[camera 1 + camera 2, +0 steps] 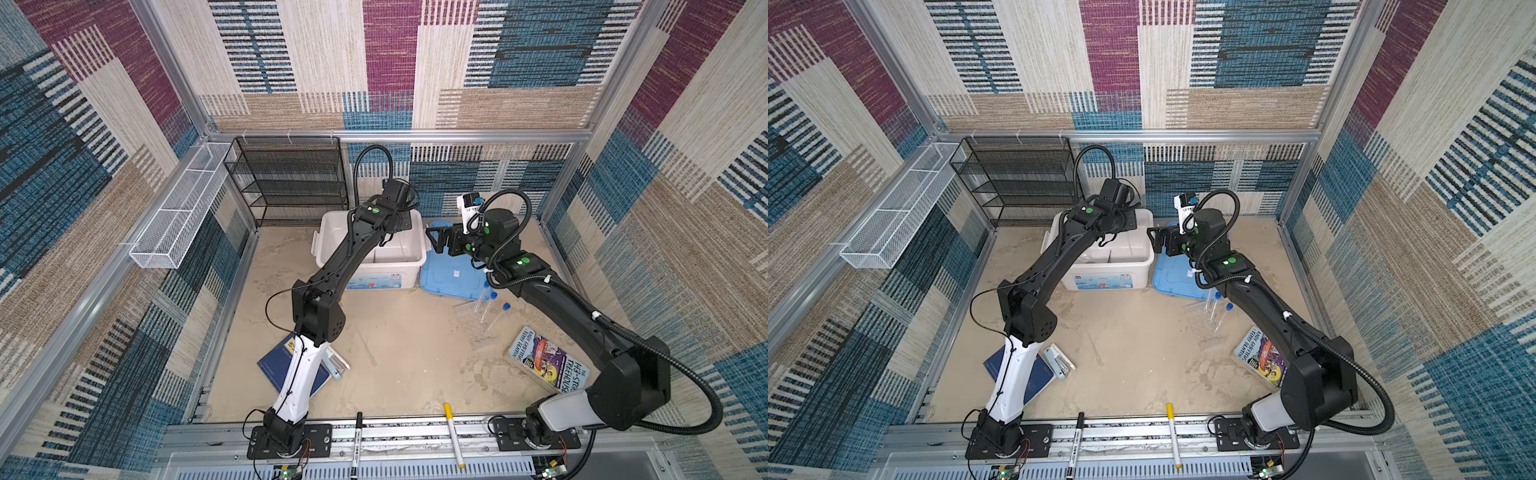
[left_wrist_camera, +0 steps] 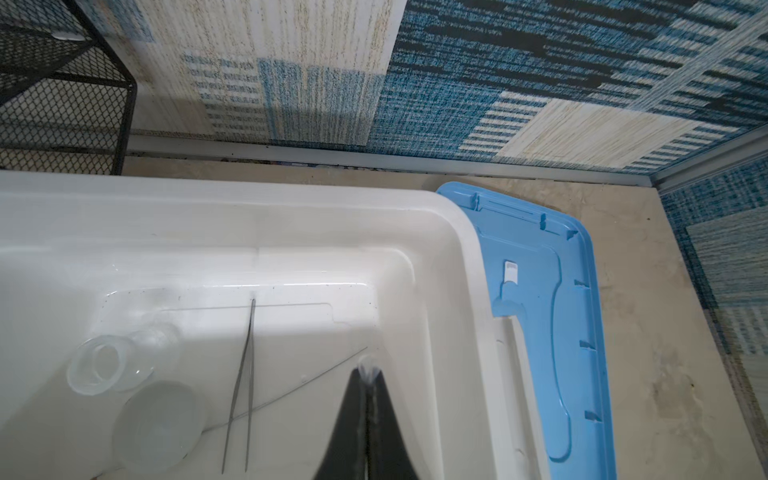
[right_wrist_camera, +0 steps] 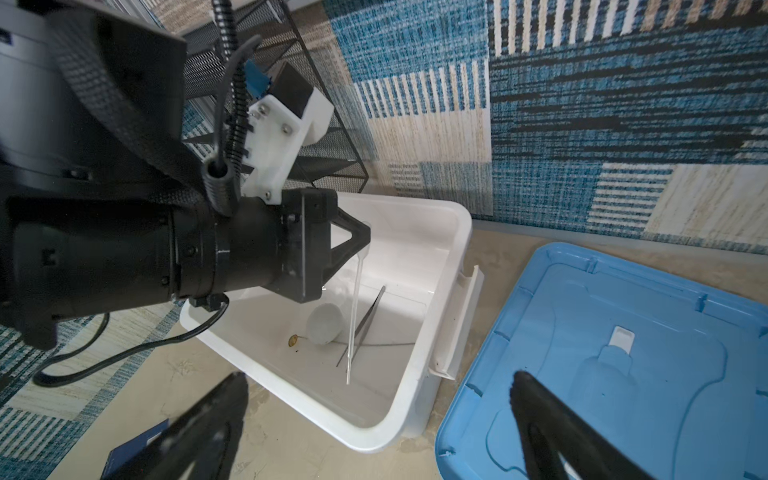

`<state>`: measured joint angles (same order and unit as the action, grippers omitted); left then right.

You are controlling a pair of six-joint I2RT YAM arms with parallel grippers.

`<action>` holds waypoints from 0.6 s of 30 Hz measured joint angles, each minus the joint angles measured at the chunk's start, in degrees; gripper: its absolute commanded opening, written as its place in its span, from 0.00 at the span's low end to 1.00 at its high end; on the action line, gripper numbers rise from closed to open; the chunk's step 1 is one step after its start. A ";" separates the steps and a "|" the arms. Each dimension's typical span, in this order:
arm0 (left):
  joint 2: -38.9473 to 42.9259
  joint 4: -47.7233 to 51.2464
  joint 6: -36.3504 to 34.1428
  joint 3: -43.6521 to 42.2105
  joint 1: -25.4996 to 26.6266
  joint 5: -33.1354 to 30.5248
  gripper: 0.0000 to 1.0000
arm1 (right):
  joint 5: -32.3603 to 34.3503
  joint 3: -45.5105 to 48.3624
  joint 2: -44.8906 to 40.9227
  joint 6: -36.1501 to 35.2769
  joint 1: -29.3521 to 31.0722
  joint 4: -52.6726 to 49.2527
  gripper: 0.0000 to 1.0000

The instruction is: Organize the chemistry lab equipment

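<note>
Tubes (image 1: pixel 488 306) with blue caps lie by the bench's right edge, just before the blue lid (image 1: pixel 451 276). The right wrist view shows the left gripper (image 3: pixel 365 239) pinched on the glass rod (image 3: pixel 355 311), which hangs into the white bin (image 3: pixel 459 232) at the far edge, and the right gripper (image 3: pixel 379 375) spread wide, holding nothing. In the bin lie the white dish (image 2: pixel 160 419), tweezers (image 2: pixel 243 386), thin spoon (image 2: pixel 316 374) and, seen best by the left wrist, the beaker (image 2: pixel 104 365).
</note>
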<state>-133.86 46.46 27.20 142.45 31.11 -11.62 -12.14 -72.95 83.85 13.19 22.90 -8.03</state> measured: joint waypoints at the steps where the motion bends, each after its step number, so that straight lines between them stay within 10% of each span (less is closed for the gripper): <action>1: -0.50 -0.94 -0.50 -0.50 -0.11 0.00 0.05 | -0.55 -0.22 0.76 0.00 -0.04 -0.04 1.00; 18: -6.40 -11.47 -3.50 -7.72 -0.61 5.92 0.05 | -5.86 -2.95 6.54 0.04 -0.11 0.92 0.98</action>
<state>-140.27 34.98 23.70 134.74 30.50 -5.69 -18.00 -75.90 90.39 13.23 22.79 -7.11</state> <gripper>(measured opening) 0.055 0.994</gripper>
